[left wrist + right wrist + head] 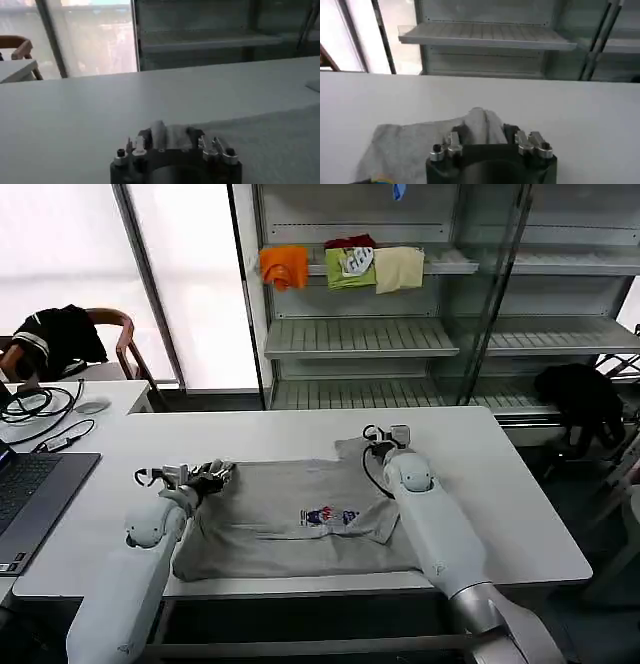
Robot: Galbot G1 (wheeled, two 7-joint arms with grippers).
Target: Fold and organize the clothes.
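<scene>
The left gripper (218,475) is clenched on a bunched fold of the grey T-shirt (290,524) at its nine o'clock edge, its arm reaching low across the white table (500,484). The right gripper (380,440) pinches a raised peak of the shirt's sleeve at two o'clock, forearm angled down.

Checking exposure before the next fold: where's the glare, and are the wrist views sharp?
Head view: window blown out white, T-shirt evenly lit. Left wrist view: soft throughout, window hazy. Right wrist view: cloth in the right gripper fairly clear, shelf softer.
</scene>
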